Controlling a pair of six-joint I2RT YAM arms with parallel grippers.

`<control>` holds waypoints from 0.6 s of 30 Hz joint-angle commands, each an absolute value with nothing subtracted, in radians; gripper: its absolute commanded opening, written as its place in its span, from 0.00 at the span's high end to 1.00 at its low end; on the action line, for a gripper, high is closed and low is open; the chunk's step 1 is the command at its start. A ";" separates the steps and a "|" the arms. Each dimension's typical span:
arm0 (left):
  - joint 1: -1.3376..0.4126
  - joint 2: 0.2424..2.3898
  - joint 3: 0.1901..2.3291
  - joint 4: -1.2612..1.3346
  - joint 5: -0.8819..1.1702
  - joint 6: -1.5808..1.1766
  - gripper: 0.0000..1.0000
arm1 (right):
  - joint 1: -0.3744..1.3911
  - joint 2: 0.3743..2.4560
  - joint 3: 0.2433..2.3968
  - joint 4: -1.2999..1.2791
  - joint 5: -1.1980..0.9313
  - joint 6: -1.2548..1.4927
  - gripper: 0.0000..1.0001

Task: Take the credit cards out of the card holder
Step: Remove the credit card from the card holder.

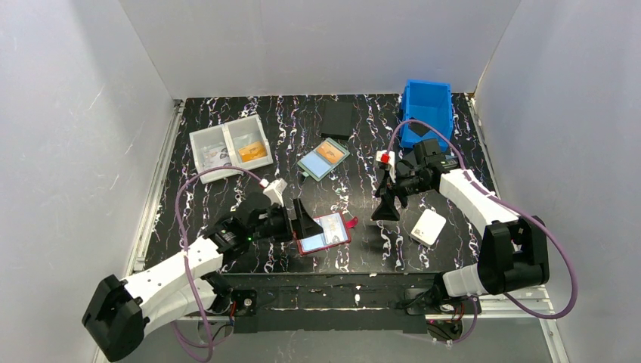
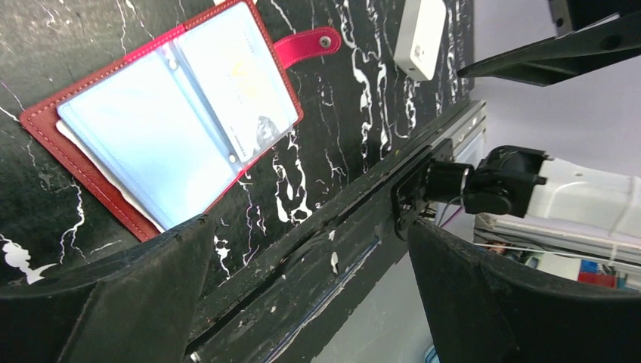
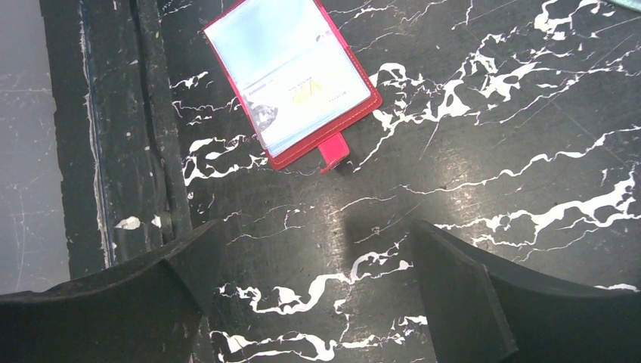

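- Black, white-veined tabletop [image 1: 287, 121] carries everything. The work is at its near edge, roughly midway between my two bases.
- My left jaws stand fully apart and empty, over the left edge of the card holder [image 1: 323, 233]. From above I cannot tell whether a finger touches it.
- My right jaws are just as wide and just as empty. They hover over bare tabletop to the right of the holder, apart from it.
- Red and leather-like, the holder lies spread flat with its inside up, close to the near edge. Its snap tab [image 3: 333, 150] points toward the right edge.
- Pale blue credit cards [image 2: 234, 91] sit inside the clear sleeves. None is out yet, so I judge the task is at its start.
- To do this well, I would pin the red border down with one set of jaws. With the other I would pinch only a card's exposed edge and draw it out flat along the sleeve, or the light holder will probably lift too.
- Which side each sleeve opens on I cannot tell.
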State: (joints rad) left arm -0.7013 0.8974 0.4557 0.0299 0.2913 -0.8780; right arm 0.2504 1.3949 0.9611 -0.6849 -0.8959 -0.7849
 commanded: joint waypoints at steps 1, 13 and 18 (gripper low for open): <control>-0.773 0.931 0.506 0.054 0.159 -0.869 0.01 | 0.247 1.391 0.942 -0.653 -0.948 -0.762 0.00; -0.878 0.953 0.511 0.067 0.066 -0.897 0.01 | 0.247 1.375 0.906 -0.484 -0.941 -0.526 0.00; -0.908 0.982 0.528 0.068 0.040 -0.892 0.01 | 0.247 1.376 0.897 -0.452 -0.962 -0.468 0.00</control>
